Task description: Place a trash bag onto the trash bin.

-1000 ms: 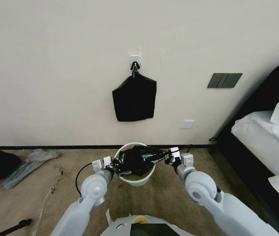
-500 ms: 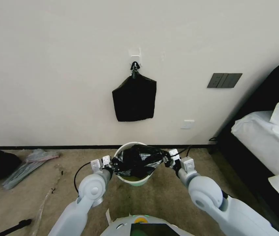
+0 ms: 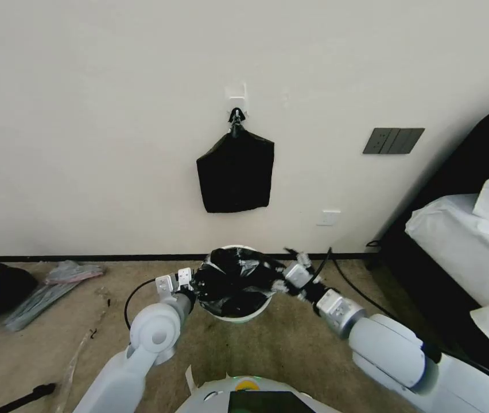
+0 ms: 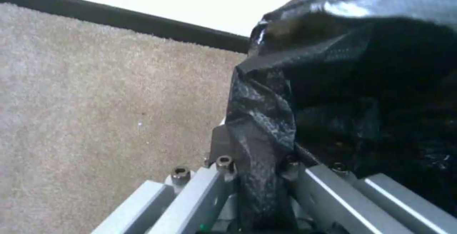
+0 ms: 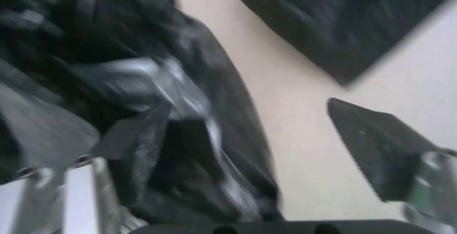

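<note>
- Your left tool point(image 3: 194, 285) sits at the left side of the trash bin point(image 3: 239, 312), clenched on a fold of the trash bag point(image 3: 230, 278); in the left wrist view that fold point(image 4: 259, 137) runs down between the two metal fingers point(image 4: 209, 187).
- Your right tool point(image 3: 286, 274) is at the bin's right rim with its fingers spread apart; in the right wrist view one dark finger point(image 5: 376, 145) stands clear of the plastic against the wall, while the bag point(image 5: 157, 95) lies against the other.
- The bag is bunched over the bin's mouth, covering most of the opening and spilling over the left and far rim; a strip of cream rim shows on the near side.
- The bin stands on the carpet point(image 3: 290, 338) close to the wall's dark skirting point(image 3: 112, 257).
- Straight above the bin, a flat black bundle of bags point(image 3: 235, 175) hangs from a wall hook point(image 3: 236, 109).
- To your right, a bed point(image 3: 462, 246) stands near the right arm; a black cable point(image 3: 359, 289) loops from your right tool back along that arm.
- Well off to the left lie some plastic bags on the carpet.
</note>
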Available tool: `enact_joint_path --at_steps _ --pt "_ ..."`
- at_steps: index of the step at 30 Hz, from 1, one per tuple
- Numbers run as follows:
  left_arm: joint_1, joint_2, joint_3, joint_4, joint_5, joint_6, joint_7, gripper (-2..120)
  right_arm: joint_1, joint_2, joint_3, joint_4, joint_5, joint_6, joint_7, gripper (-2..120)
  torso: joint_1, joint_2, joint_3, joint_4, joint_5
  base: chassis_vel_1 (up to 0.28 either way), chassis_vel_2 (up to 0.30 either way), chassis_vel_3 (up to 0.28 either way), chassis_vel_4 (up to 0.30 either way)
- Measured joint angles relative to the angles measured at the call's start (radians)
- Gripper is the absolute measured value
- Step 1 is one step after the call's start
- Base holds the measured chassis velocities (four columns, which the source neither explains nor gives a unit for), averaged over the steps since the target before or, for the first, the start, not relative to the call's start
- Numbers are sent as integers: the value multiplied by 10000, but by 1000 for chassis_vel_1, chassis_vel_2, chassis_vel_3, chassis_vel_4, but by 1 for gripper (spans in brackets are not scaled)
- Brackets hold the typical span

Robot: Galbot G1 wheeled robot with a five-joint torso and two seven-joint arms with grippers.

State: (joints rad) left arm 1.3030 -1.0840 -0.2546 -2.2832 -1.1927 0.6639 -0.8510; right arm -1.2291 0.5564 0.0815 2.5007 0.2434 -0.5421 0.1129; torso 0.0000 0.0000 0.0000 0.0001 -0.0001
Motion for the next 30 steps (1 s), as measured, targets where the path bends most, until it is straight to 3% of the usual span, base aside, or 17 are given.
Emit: enact_joint_path --at_steps 5,11,19,26,30 --pt "44 178 -11 -266 0 100 0 1 321 -296 -224 -263 -1743 922 -1135 100 0 0 0 -2 0 0 0 0 0" --pt "80 304 38 -483 135 189 23 1 691 -532 -463 -581 -2507 1066 -1436 100 0 0 0 0 2 0 0 0 0" --pt "-33 381 344 -590 422 357 75 1 964 -1035 -699 -605 -4488 1532 -2496 100 1 0 0 -1 1 0 0 0 0" --pt "128 463 588 -790 558 467 99 1 1096 -1375 -924 -691 -5795 2811 -3590 100 0 0 0 -2 0 0 0 0 0" --pt "157 474 596 -821 571 488 99 1 1149 -1385 -993 -737 -5882 2945 -3651 100 1 0 0 -2 0 0 0 0 0"
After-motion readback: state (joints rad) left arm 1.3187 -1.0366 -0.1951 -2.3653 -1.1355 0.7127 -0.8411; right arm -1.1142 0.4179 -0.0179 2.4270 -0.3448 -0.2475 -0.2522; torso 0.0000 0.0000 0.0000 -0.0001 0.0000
